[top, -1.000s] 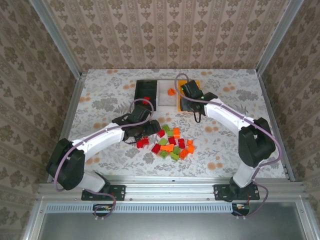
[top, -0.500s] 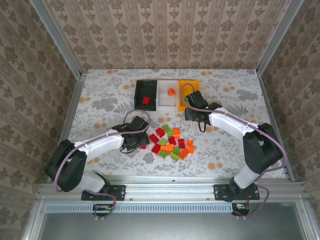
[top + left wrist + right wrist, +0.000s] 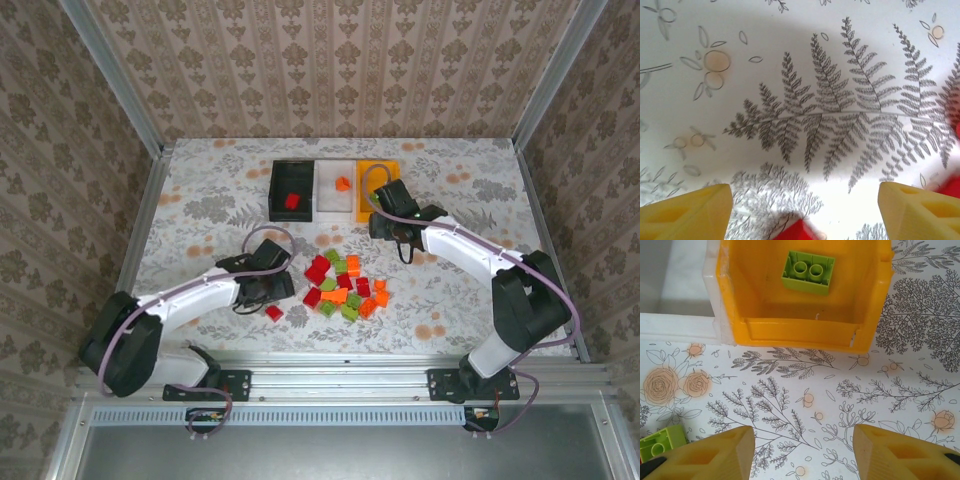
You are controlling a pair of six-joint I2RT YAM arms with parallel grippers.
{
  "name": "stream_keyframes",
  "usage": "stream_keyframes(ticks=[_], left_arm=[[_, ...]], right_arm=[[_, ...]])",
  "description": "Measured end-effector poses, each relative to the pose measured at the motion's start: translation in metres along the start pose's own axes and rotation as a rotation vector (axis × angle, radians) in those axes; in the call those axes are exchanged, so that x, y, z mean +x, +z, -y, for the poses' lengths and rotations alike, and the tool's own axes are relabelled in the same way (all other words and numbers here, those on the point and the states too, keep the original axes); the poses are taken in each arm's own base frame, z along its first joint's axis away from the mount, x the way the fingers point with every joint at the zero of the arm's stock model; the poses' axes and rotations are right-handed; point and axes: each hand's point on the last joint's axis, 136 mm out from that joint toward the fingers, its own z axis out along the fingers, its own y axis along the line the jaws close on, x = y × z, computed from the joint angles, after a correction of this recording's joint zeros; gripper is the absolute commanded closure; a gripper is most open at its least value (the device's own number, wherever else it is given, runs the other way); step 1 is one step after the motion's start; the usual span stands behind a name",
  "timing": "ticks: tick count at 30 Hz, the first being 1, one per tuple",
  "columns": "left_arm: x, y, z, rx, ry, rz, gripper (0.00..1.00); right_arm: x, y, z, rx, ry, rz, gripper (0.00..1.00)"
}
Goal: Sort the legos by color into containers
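- Left gripper: jaws stand apart with nothing between them, and the yellow fingertips are low over the patterned table.
- Lone red brick: at the bottom edge of the left wrist view, centred between the fingertips but back toward the wrist. Only a corner shows, so its long axis cannot be told.
- From above, this lone red brick lies just beside the left gripper on its near side, apart from the heap.
- Pile of legos: red, orange and green mixed, off to the left gripper's right, between the two arms.
- Right gripper: jaws apart and empty.
- Yellow-orange bin: straight ahead of the right gripper. It holds one green brick, whose long axis runs parallel to the line between the fingers.
- Black bin: beyond the left gripper, holding a red brick.
- White bin: beside the black bin, holding an orange brick.
- Judgement: the left arm is much the nearer to the lone red brick. It likely needs to draw back slightly so the jaws straddle it.
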Motion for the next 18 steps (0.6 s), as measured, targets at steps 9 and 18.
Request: stream_keyframes(ticks=[9, 18], left_arm=[[0.05, -0.01, -0.017, 0.034, -0.141, -0.099, 0.23], [0.055, -0.002, -0.014, 0.031, -0.326, -0.084, 0.31]], right_arm=[[0.003, 0.001, 0.001, 0.001, 0.0, -0.005, 0.44], [0.01, 0.004, 0.003, 0.004, -0.001, -0.019, 0.44]])
